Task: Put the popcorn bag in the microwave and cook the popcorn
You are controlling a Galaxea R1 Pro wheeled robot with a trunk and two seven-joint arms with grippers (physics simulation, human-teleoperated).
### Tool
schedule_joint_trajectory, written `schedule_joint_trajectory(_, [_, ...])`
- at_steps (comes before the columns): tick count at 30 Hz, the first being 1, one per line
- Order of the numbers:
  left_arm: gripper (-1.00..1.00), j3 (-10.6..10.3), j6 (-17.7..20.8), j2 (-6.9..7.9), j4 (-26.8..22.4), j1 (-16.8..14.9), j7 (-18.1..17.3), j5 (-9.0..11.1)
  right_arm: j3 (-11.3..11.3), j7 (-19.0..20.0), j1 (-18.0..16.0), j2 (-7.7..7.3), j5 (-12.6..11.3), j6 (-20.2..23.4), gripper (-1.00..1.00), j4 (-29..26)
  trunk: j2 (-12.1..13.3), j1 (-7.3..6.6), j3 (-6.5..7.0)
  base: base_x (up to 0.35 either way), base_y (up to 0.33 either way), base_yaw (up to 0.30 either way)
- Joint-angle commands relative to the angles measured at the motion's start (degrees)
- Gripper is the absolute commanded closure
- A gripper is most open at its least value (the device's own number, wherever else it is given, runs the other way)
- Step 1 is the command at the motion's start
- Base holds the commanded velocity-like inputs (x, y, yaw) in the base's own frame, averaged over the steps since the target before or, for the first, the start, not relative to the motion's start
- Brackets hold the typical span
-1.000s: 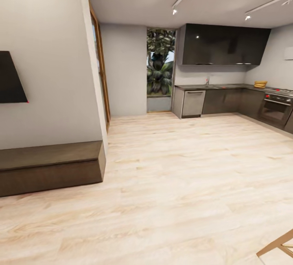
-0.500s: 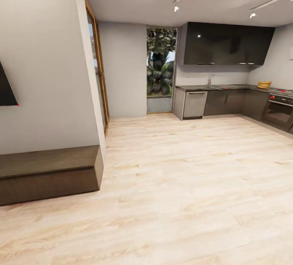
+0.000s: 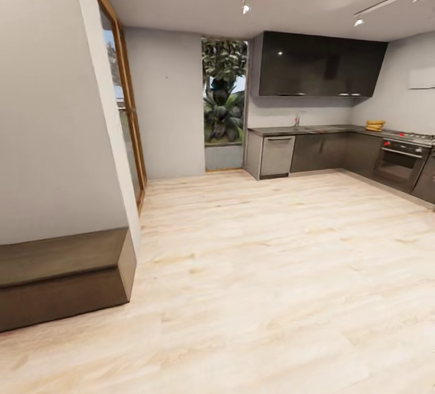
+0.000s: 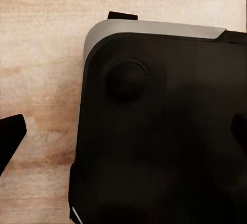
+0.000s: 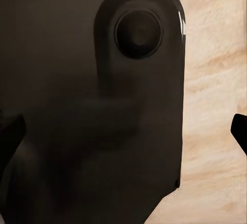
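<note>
Far across the room, the grey countertop (image 3: pixel 314 129) runs over dark cabinet fronts along the back wall and round the right corner. A small yellow-tan object (image 3: pixel 374 125) sits on it near the corner, too distant to identify. The popcorn bag, the popcorn and the microwave are out of view. My left gripper (image 4: pixel 123 134) hangs open over my black base and the wood floor, its dark fingertips (image 4: pixel 10 137) wide apart with nothing between them. My right gripper (image 5: pixel 123 131) is open in the same way, fingertips (image 5: pixel 240 129) spread above the base.
Pale wood floor (image 3: pixel 272 273) stretches to the kitchen. A low dark wooden bench (image 3: pixel 60 273) juts from the white wall corner on the left. A built-in steel oven (image 3: pixel 397 164) and hob (image 3: pixel 417 136) stand at right, a steel dishwasher front (image 3: pixel 277 155) at the counter's left end.
The whole head view has shifted as the camera moved forward and turned. The dark panel on the left wall has left the picture. The kitchen looks slightly nearer.
</note>
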Motion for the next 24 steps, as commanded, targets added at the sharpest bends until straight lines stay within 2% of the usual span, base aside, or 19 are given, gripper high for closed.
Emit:
schedule_joint_trajectory(1, [-1.0,0.02,-0.16,0.0,0.02,0.0,0.03,0.44,-0.07,-0.05,-0.01,0.01,-0.22,-0.2,-1.0,0.0,-0.02,0.03,-0.05,0.324,0.0,-0.242])
schedule_joint_trajectory(11, [-1.0,0.02,-0.23,0.0,0.01,0.0,0.05,0.44,-0.07,-0.05,-0.01,0.01,-0.22,-0.2,-1.0,0.0,-0.02,0.03,-0.05,0.324,0.0,-0.241])
schedule_joint_trajectory(18, [-1.0,0.02,-0.23,0.0,0.01,0.0,0.04,0.44,-0.08,-0.05,-0.01,0.01,-0.21,-0.24,-1.0,0.0,-0.02,0.03,-0.05,0.324,0.0,-0.033])
schedule_joint_trajectory(24, [-1.0,0.02,-0.21,0.0,0.04,-0.01,0.04,0.44,-0.09,-0.05,-0.01,0.01,-0.22,-0.2,-1.0,0.0,-0.02,0.03,-0.05,0.324,0.0,-0.194])
